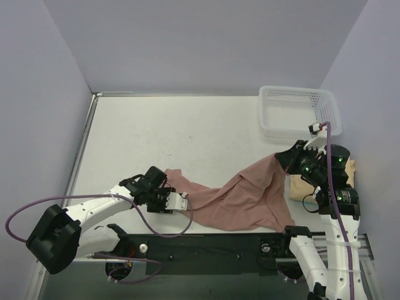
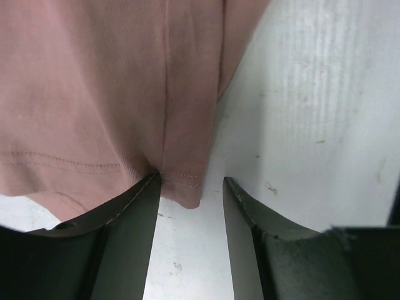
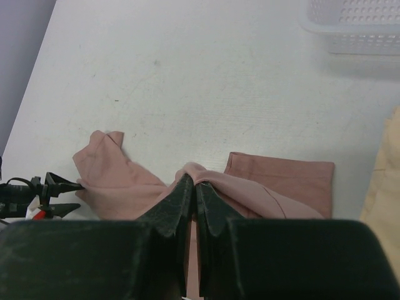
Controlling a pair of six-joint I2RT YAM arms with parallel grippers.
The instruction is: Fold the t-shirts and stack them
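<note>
The dusty pink-brown t-shirt point(image 1: 244, 197) lies stretched across the near table between my two grippers. My left gripper point(image 1: 184, 203) is open and low at the shirt's left end. In the left wrist view a hemmed corner of the shirt point(image 2: 184, 187) lies just inside the left fingertip point(image 2: 150, 187), with bare table between the jaws. My right gripper point(image 1: 282, 157) is shut on a fold of the shirt's right end point(image 3: 206, 175) and holds it raised. The pale tan-yellow t-shirt point(image 1: 301, 187) lies under my right arm, mostly hidden; it also shows in the right wrist view point(image 3: 390, 162).
A white mesh basket point(image 1: 300, 112) stands at the back right, close behind my right gripper; it also shows in the right wrist view point(image 3: 356, 25). The purple walls close off the table on the left, back and right. The black base rail point(image 1: 206, 247) runs along the near edge.
</note>
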